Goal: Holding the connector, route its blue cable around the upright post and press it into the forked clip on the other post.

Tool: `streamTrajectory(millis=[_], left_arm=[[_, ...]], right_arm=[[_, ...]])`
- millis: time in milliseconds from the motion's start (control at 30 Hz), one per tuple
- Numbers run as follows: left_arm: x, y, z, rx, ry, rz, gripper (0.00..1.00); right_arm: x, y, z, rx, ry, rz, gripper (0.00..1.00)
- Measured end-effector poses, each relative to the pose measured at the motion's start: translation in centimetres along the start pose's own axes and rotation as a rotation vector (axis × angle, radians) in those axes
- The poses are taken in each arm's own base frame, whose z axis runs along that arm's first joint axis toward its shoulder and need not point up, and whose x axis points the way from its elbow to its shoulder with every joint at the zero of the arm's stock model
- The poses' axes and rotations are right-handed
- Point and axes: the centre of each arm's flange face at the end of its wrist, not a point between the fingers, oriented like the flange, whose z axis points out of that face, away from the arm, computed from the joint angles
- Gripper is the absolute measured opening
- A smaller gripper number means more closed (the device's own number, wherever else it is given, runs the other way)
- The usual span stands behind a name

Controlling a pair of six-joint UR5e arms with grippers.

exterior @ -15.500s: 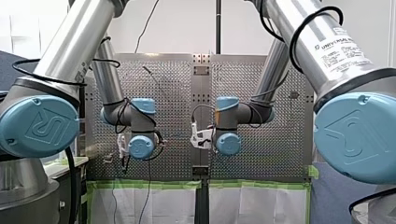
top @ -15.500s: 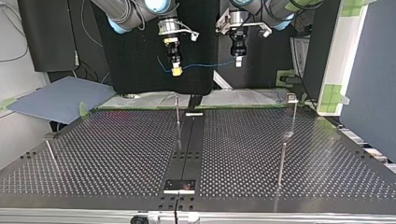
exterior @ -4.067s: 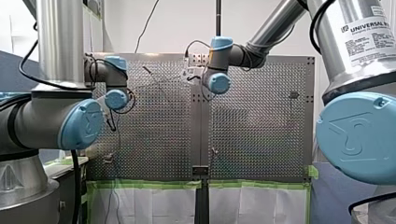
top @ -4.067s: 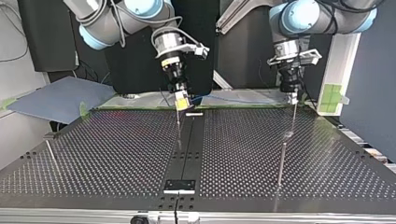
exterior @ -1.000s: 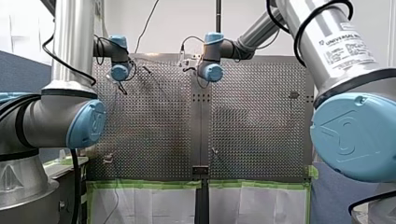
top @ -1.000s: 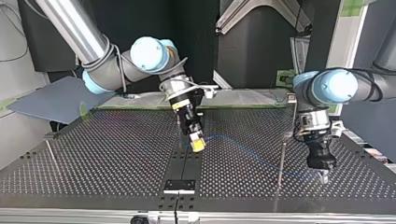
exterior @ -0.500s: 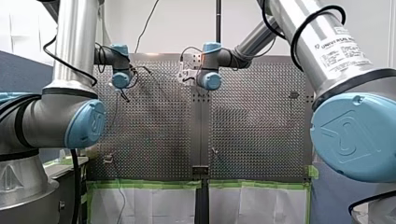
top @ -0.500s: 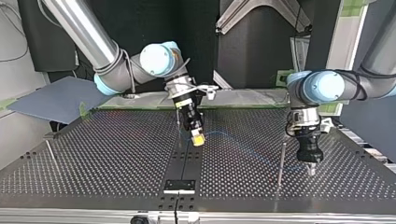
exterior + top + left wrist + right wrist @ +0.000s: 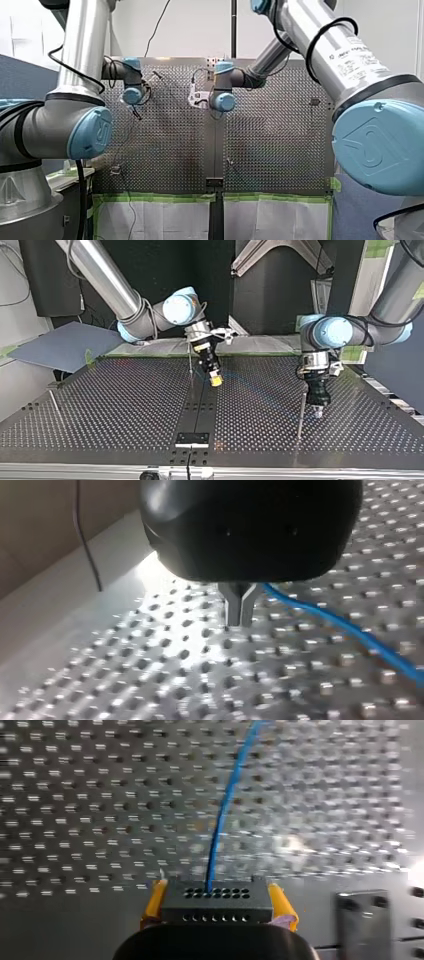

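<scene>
- Since half a second ago, in the top view, the right gripper (image 9: 216, 381) has drawn back toward the far edge of the perforated table (image 9: 125, 410). The left gripper (image 9: 318, 413) has shifted toward the view's left and now hangs just beside a thin post (image 9: 300, 415).
- Right gripper: its yellow pads are clamped on the sides of the black connector (image 9: 217, 906). The connector is carried clear of the table, near the centre post (image 9: 190, 365).
- Blue cable (image 9: 220, 820): it leaves the connector's front face and runs ahead over the table. In the left wrist view it comes out from beside the metal fingers (image 9: 241, 607) and trails away over the holes.
- Left gripper: the fingers are closed together with no gap showing. Judged to be pinching the cable, though the contact itself is hidden behind them.
- Done: connector and cable are both in hand, and the span is down at post height.
- Outstanding, as judged: no wrap round either post is visible, and no cable shows seated in a clip. The forked clip itself cannot be made out in these views.
- Assessment: routing is under way and pressing-in has not begun.
</scene>
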Motion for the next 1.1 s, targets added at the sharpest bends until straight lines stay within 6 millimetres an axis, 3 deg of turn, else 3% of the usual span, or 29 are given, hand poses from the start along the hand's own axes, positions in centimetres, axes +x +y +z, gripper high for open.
streamTrajectory(millis=[167,433,500,533,600,633,700,733,800,833,867,1000,1100], left_arm=[[0.9,-0.1,-0.3,0.005,0.015,-0.001,0.03],[1.4,-0.5,-0.6,0.021,0.031,-0.004,0.03],[1.5,-0.5,-0.6,0.022,0.033,-0.003,0.15],[1.5,-0.5,-0.6,0.022,0.034,-0.003,0.15],[1.5,-0.6,-0.6,0.025,0.036,-0.003,0.31],[1.6,-0.6,-0.7,0.025,0.037,-0.003,0.31],[1.7,-0.6,-0.7,0.027,0.042,-0.003,0.55],[1.8,-0.6,-0.8,0.027,0.043,-0.003,0.55],[1.8,-0.6,-0.8,0.026,0.045,-0.003,0.70],[1.9,-0.6,-0.9,0.025,0.046,-0.003,0.70],[1.9,-0.6,-0.9,0.024,0.047,-0.003,0.80],[2.1,-0.6,-1.0,0.022,0.051,-0.002,0.90],[2.1,-0.6,-1.1,0.024,0.054,-0.001,0.90]], right_arm=[[-2.2,-0.1,0.0,-0.001,-0.029,-0.004,0.00],[-2.7,-0.1,0.0,0.000,-0.034,-0.004,0.00],[-2.8,-0.2,0.0,0.000,-0.036,-0.004,0.00],[-2.8,-0.2,0.0,0.001,-0.036,-0.004,0.00],[-2.8,-0.2,-0.1,0.001,-0.037,-0.005,0.00],[-2.8,-0.2,-0.1,0.001,-0.038,-0.005,0.00],[-2.9,-0.1,-0.1,0.001,-0.041,-0.006,0.00],[-3.0,-0.1,-0.1,0.001,-0.042,-0.008,0.00],[-3.0,-0.1,-0.2,0.000,-0.048,-0.013,0.00],[-3.1,-0.1,-0.2,-0.001,-0.052,-0.016,0.00],[-3.2,0.0,-0.3,-0.002,-0.058,-0.019,0.00],[-3.7,0.4,-0.6,-0.011,-0.069,-0.027,0.00],[-4.4,0.6,-1.0,-0.016,-0.073,-0.028,0.00]])
